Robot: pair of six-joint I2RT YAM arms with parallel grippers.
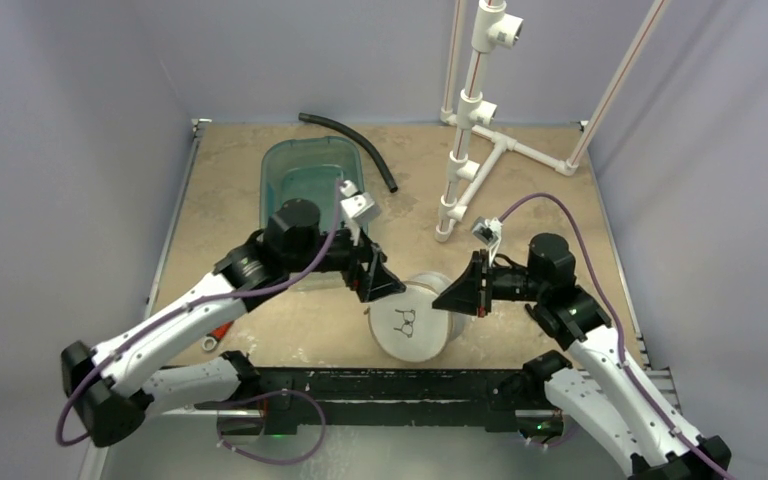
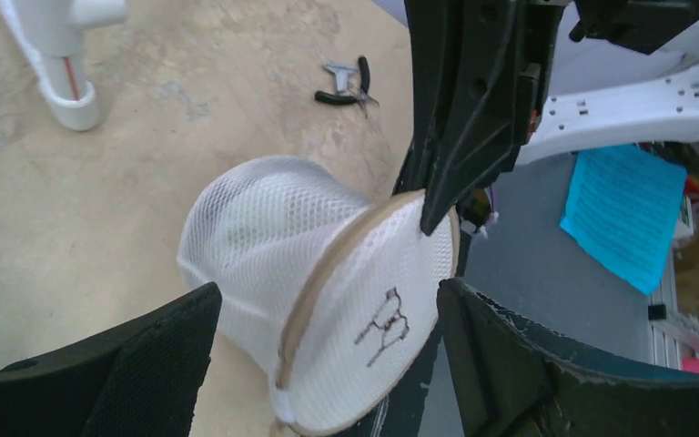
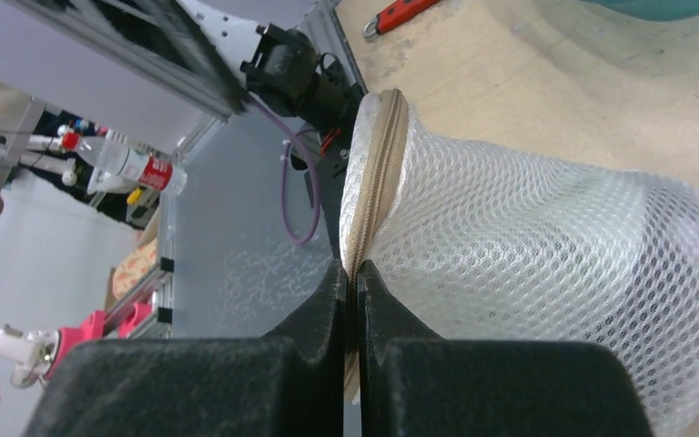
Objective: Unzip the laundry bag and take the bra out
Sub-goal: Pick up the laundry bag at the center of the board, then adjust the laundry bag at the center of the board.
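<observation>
- Top external: You have the laundry bag (image 1: 415,322) at the lower centre of the frame, held up off the table (image 1: 520,160) by the right gripper, above the near edge. Its flat round top, with the black bra outline (image 1: 405,321), faces up and toward the bottom of the frame. The left gripper (image 1: 385,283) is at the bag's upper-left rim and the right gripper (image 1: 457,293) at its upper-right rim, so both arms are about equally near. The teal tub (image 1: 305,175) stands well apart, toward the upper left.
- Left wrist: Your left gripper (image 2: 328,291) is spread wide, with the laundry bag (image 2: 264,237) in the gap between its fingers (image 2: 146,364). You cannot tell whether either pad touches the mesh. The drum's long axis runs from the upper left to the lower right of the frame, flat top at the lower right. The right gripper (image 2: 432,214) comes down from the top of the frame onto the tan zip band (image 2: 328,264).
- Right wrist: Your right gripper (image 3: 355,273) is pressed together, pinching the zip band (image 3: 378,173) at the rim. Whether the zip pull is between the fingers is hidden. The mesh body (image 3: 555,273) bulges to the right. The zip looks closed, so the left gripper should probably clamp across the drum's axis while the right pulls along the rim.
</observation>
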